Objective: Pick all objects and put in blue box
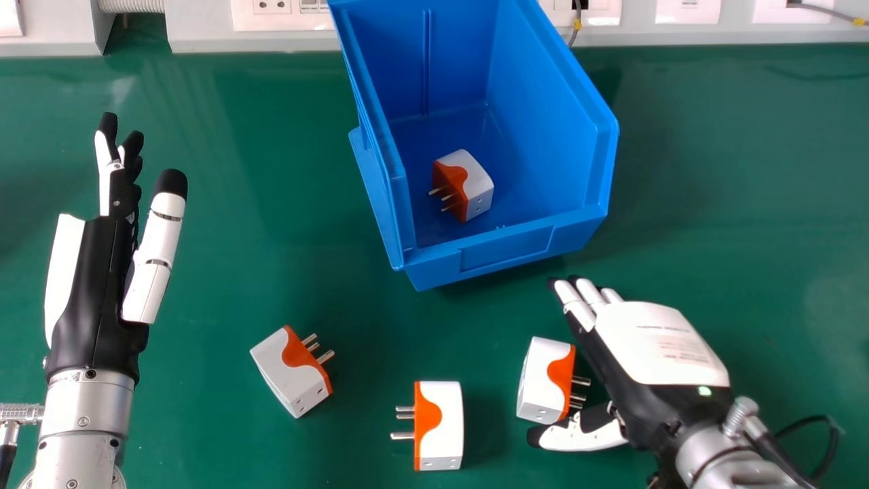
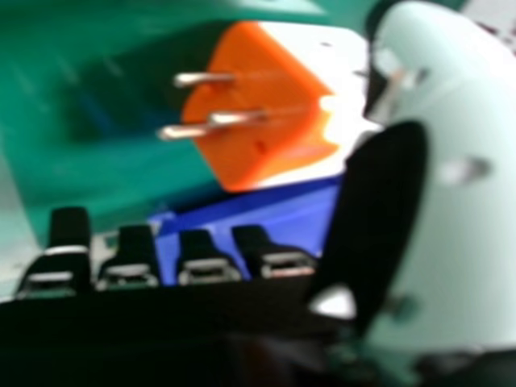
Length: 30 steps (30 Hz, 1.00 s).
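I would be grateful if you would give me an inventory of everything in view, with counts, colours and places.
Open-topped plastic box: one, blue, back centre of the table
Boxy plastic plug adapter with metal pins: one, white and orange, inside the box
Similar loose adapters: three, white and orange, nearer than the box: left one, middle one, right one
Smooth table: one, green, under everything
Socket plates: several, white, along the back
Ribbed tube: one, white, back left
Left hand: one, black and white, view's left
Right hand: one, black and white, beside the right adapter
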Motion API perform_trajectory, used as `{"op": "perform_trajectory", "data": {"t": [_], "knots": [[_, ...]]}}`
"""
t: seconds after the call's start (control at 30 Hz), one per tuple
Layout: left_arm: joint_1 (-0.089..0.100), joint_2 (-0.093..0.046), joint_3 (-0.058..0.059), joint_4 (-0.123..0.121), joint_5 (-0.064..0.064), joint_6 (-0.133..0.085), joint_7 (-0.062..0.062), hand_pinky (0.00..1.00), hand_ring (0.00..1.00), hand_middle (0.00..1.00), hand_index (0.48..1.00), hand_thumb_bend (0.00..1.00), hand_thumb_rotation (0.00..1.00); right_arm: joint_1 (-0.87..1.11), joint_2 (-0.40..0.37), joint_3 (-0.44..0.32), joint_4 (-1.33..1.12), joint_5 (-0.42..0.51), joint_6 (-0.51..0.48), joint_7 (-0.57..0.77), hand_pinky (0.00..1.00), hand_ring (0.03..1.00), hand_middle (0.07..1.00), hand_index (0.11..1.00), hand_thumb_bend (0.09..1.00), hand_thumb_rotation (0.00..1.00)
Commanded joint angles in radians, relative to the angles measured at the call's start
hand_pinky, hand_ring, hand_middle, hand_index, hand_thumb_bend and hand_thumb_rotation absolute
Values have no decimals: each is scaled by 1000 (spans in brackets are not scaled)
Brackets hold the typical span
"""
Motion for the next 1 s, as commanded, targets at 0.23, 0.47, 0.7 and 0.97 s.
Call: {"op": "perform_trajectory", "data": {"t": [0.23, 0.47, 0.7, 0.97], "knots": [[-18, 13, 3, -10, -8, -6, -1, 1000, 1000, 1000, 1000, 436, 1000, -123, -29, 34, 71, -9, 1, 90, 878, 960, 993, 963, 481, 367], [-20, 13, 3, -12, -10, -4, -1, 1000, 1000, 1000, 1000, 435, 1000, -175, -46, 48, 99, 11, 6, 175, 877, 959, 990, 961, 471, 348], [-18, 11, 3, -22, -10, 2, 0, 1000, 1000, 1000, 1000, 433, 1000, -220, -67, 85, 144, -1, -17, 218, 875, 958, 987, 954, 454, 333], [-17, 10, 1, -35, -4, 10, 3, 1000, 1000, 1000, 1000, 433, 1000, -237, -80, 112, 148, -5, -6, 255, 856, 938, 973, 940, 425, 315]]}}
